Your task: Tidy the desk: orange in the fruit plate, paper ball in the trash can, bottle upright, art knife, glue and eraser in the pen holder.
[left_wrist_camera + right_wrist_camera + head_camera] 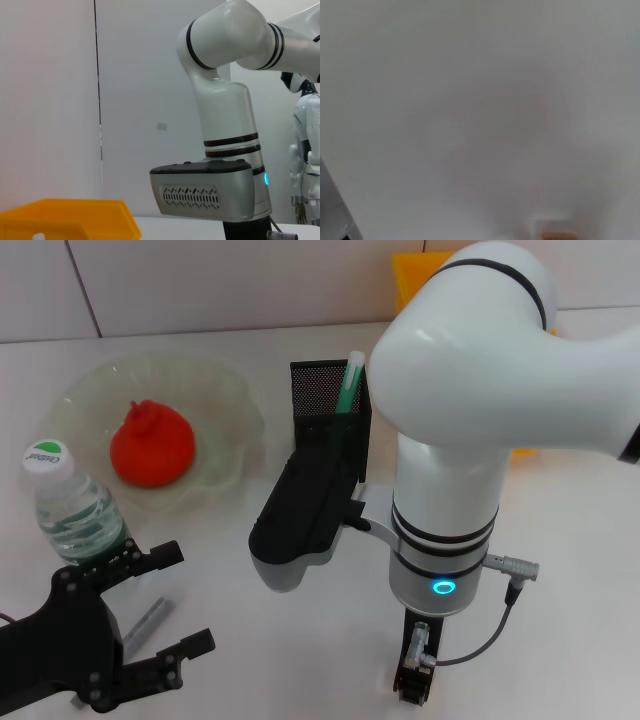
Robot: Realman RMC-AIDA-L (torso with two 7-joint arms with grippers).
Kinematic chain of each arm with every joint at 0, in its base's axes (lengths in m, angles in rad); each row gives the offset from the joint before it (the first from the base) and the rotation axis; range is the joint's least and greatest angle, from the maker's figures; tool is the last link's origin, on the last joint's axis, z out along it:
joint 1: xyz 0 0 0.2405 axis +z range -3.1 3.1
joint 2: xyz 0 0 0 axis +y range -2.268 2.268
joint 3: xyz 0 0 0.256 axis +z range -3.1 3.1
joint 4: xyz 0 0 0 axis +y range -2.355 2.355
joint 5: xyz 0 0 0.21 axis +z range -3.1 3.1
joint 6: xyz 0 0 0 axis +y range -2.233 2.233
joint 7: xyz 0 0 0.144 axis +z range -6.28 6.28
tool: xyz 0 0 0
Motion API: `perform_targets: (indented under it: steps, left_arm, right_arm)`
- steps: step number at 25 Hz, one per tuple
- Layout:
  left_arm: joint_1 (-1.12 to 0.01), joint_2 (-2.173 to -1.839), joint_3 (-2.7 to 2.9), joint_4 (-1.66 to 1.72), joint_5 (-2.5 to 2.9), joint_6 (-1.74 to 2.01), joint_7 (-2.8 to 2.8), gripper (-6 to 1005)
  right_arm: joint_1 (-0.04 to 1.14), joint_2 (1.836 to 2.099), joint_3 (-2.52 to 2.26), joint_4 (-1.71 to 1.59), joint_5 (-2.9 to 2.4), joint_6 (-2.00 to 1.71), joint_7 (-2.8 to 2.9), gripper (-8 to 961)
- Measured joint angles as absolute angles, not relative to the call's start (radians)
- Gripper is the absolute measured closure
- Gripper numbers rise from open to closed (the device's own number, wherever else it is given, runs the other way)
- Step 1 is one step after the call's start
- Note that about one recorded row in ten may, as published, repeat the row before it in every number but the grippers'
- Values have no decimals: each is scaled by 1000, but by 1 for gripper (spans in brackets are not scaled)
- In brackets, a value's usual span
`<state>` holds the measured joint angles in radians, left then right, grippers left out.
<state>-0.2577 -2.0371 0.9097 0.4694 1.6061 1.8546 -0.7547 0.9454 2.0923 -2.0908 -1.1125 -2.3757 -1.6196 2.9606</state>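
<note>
The orange [150, 445] lies in the pale-green fruit plate [225, 390] at the back left. In front of the plate the bottle [68, 508] stands upright. My left gripper [190, 597] is open near the table's front left, just in front of the bottle. A slim grey stick, seemingly the art knife [148, 625], lies on the table between its fingers. The black mesh pen holder [325, 405] holds a green-and-white stick. My right gripper [415, 675] points down at the front, close over the table. A small tan block, likely the eraser [554, 231], shows beneath it. The paper ball is out of view.
The yellow trash can [415, 280] stands at the back right, mostly behind my right arm [445, 500]; its rim [65, 217] also shows in the left wrist view. The right arm's black and grey housing [300, 525] hangs in front of the pen holder.
</note>
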Motion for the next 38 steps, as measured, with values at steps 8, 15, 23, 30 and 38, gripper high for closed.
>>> perform_targets:
  steps: [8, 15, 23, 30, 38]
  left_arm:
    - [-256, -2037, 910, 475, 1606, 1855, -755, 192]
    - [-257, -2037, 910, 477, 1606, 1855, -756, 192]
    - [-259, -2036, 910, 477, 1606, 1855, -758, 192]
    - [-261, -2035, 910, 478, 1606, 1855, -759, 192]
    - [-258, -2033, 906, 480, 1606, 1855, -757, 192]
  right_arm:
    - [949, 2092, -2091, -1106, -2374, -1620, 2961, 658]
    - [951, 2092, -2091, -1105, -2374, -1620, 2961, 677]
    - [951, 2092, -2092, -1108, -2375, -1621, 2961, 693]
    - [946, 2092, -2058, -1126, -2380, -1625, 2960, 691]
    - [911, 2090, -1838, -1219, -2525, -1648, 2959, 688]
